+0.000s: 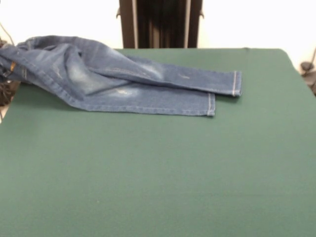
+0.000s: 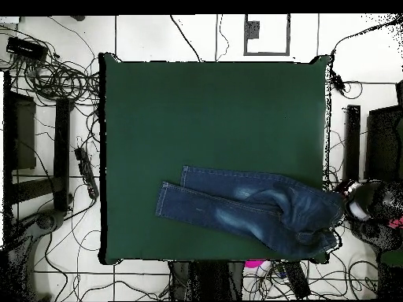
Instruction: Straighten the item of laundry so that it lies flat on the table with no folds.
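Showing nothing of the pincer in either view, so leaving its state untold. Lying toward the far left of the tabletop, in the front view, with a broad bare stretch in front: jeans, legs running right, hems near mid-table, one leg partly overlapping the other. Bunching and folding at the waist, right at the far-left corner, apparently hanging over the edge. Risking a slide off the tabletop if tugged from the waist; risking fresh creases or both layers lifting together if pinched at the overlap.
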Available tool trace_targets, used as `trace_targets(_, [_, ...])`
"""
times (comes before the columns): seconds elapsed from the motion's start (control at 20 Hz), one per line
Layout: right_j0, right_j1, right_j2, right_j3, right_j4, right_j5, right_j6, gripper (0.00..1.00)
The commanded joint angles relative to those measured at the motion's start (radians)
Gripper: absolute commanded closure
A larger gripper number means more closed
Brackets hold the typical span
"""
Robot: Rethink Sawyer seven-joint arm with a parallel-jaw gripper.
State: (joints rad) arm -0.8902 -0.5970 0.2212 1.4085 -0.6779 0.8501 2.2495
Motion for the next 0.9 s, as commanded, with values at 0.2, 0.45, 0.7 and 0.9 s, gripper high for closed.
trace_targets(0.2, [0.085, -0.005, 0.086, 0.16, 0.019, -0.045, -0.144, 0.0])
trace_targets(0.45, [0.112, -0.022, 0.068, 0.177, 0.014, -0.062, -0.092, 0.0])
trace_targets(0.7, [0.107, -0.016, 0.076, 0.179, 0.026, -0.07, -0.098, 0.0])
trace_targets(0.9, [0.129, -0.035, 0.066, 0.163, -0.02, -0.092, -0.119, 0.0])
